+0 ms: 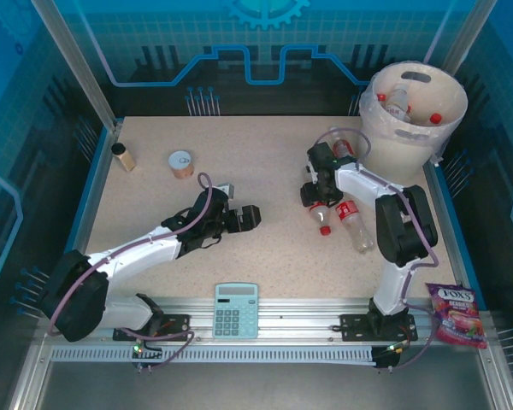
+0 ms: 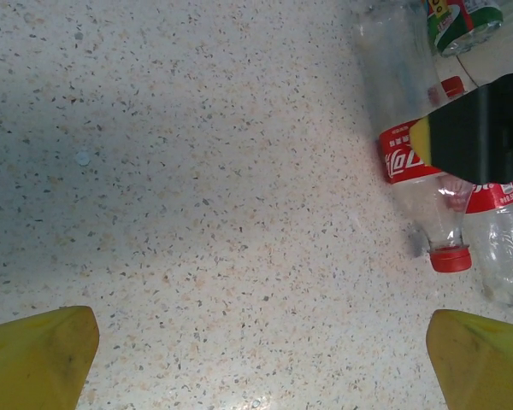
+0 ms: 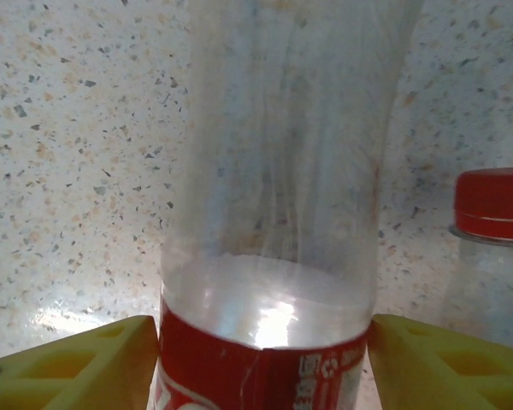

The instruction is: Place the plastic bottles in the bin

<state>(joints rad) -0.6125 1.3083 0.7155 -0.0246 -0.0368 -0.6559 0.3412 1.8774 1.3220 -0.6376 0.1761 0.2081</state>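
The cream-white bin (image 1: 402,141) stands at the back right with a couple of plastic bottles (image 1: 398,100) inside it. Another bottle (image 1: 342,145) lies against its left side. Two red-labelled bottles lie in front of it: one (image 1: 321,215) under my right gripper (image 1: 318,195) and one (image 1: 356,225) just to its right. In the right wrist view my right gripper (image 3: 265,359) is closing on the clear bottle (image 3: 282,213) at its red label, one yellow finger (image 3: 77,367) against each side; a red cap (image 3: 494,205) shows beside it. My left gripper (image 1: 250,217) (image 2: 261,359) stands open over bare table, left of these bottles (image 2: 406,158).
A small brown jar (image 1: 124,156) and a round tin can (image 1: 181,163) stand at the back left. A calculator (image 1: 237,309) lies on the front rail between the arm bases, and a sweets bag (image 1: 453,314) at the front right. A green-labelled bottle (image 2: 462,21) lies beyond the red ones.
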